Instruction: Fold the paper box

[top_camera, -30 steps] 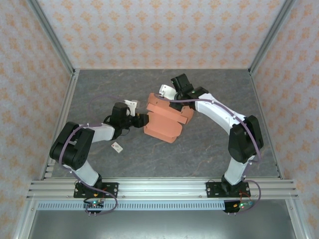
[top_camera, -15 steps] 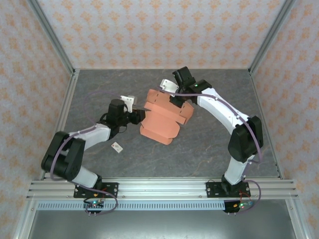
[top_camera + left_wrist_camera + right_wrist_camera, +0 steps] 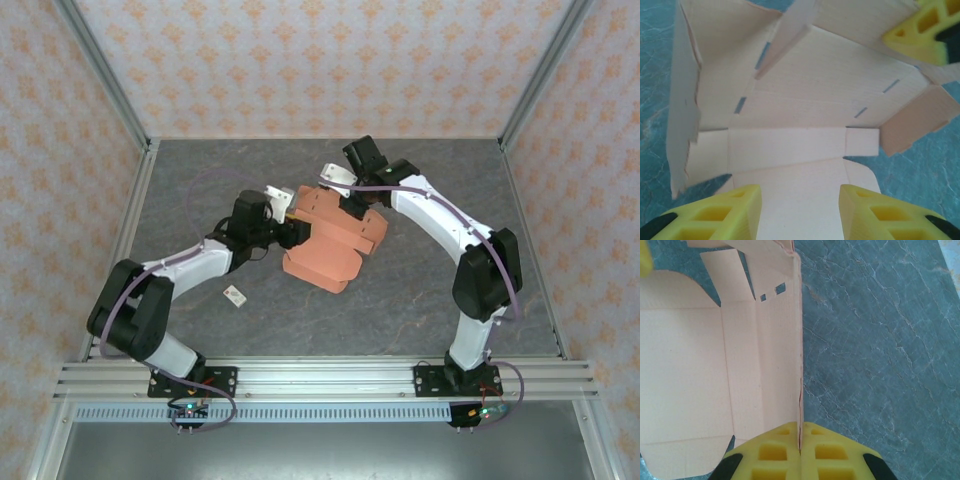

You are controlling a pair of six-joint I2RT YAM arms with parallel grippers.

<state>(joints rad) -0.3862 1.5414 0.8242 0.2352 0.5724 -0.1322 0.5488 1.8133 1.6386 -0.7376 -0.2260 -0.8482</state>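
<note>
Nearest to us, a small white tag (image 3: pixel 235 294) lies on the grey table (image 3: pixel 430 290), well apart from the work, and we think it has no part in the job. A bit farther in, the left gripper (image 3: pixel 800 217) reaches to the near left side of the box (image 3: pixel 335 245). Its yellow fingers (image 3: pixel 735 215) are apart, and a broad flat panel of the box shows in the gap between them. We cannot tell if they touch it. We think they stand this way so they can close on the panel or push it up.

The box sits in the middle of the table, between the two grippers. It is not a box yet: its floor lies flat, some walls stand up or lean, and other flaps lie spread out.

On the far side, the right gripper (image 3: pixel 800 452) has its pads (image 3: pixel 775 455) pressed together on the edge of one long wall. That wall stands upright from the floor of the box. We think the grip is there to hold the wall up and stop the thin card from sliding while the left gripper works. Much of the folding is not done, so we would say the job is about half way at best
</note>
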